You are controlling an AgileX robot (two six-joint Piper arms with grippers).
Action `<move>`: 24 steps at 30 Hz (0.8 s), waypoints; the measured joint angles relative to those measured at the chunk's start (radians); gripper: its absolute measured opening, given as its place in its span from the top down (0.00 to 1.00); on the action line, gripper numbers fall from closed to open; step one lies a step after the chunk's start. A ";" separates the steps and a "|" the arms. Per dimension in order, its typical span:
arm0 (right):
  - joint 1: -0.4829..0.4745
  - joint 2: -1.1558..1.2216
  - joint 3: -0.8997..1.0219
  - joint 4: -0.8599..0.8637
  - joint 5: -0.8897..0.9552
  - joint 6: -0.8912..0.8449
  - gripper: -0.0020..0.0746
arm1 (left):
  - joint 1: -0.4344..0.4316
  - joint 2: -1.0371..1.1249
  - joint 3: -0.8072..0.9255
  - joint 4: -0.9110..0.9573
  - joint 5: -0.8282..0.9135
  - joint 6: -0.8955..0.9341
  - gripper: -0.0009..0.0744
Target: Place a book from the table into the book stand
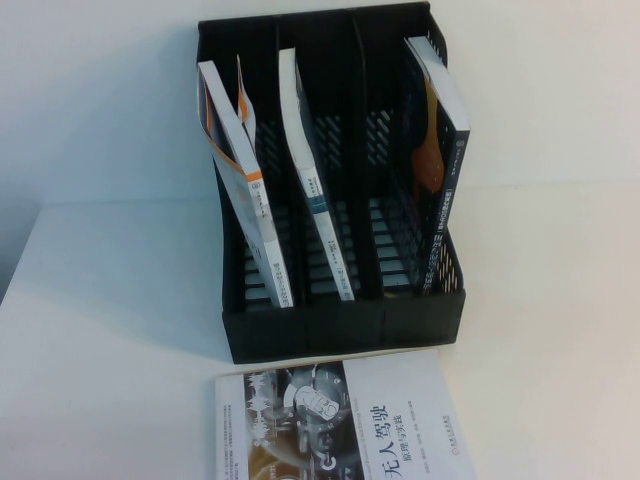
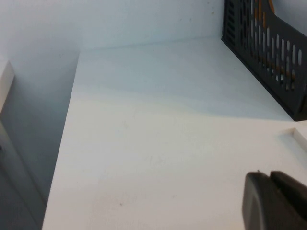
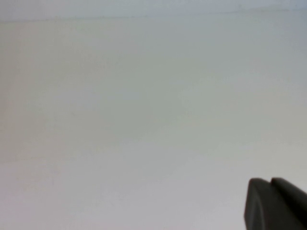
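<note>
We see both arms parked over the white worktop (image 1: 100, 330), neither touching anything. The left pincer (image 2: 274, 201) hovers above bare surface, fingers pressed together, with the black slotted plastic book stand (image 1: 340, 330) ahead and to one side of it. The right pincer (image 3: 276, 203), likewise pressed together and empty, faces only blank worktop. The task's white-covered paperback with a grey photograph and Chinese title (image 1: 340, 425) lies flat, just in front of the stand, well apart from both pincers. Each of the three slots already holds a leaning book: an orange-trimmed book (image 1: 245, 195), a pale-spined book (image 1: 315, 190) and a dark-covered book (image 1: 440, 150), so we judge the free room beside them narrow.
</note>
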 joint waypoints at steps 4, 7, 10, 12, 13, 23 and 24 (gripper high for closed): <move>0.000 0.000 0.000 0.000 0.000 0.000 0.98 | 0.000 0.000 0.000 0.000 0.000 0.000 0.99; 0.000 0.000 0.000 0.000 0.000 0.000 0.98 | 0.000 0.000 0.000 -0.006 -0.002 0.000 0.99; 0.000 0.000 0.000 0.000 0.000 0.000 0.98 | 0.000 0.000 0.000 0.018 -0.002 -0.002 0.99; 0.000 0.000 0.000 0.002 0.000 0.000 0.98 | 0.000 0.000 0.000 0.047 -0.002 -0.005 0.99; 0.000 0.000 0.000 0.002 0.000 0.000 0.98 | 0.000 0.000 0.000 0.055 -0.002 -0.014 0.99; 0.000 0.000 0.000 0.002 0.000 0.000 0.98 | 0.000 0.000 0.000 0.154 -0.004 -0.133 0.99; 0.000 0.000 0.000 0.002 0.000 0.000 0.98 | 0.000 0.000 0.000 0.158 -0.004 -0.133 0.99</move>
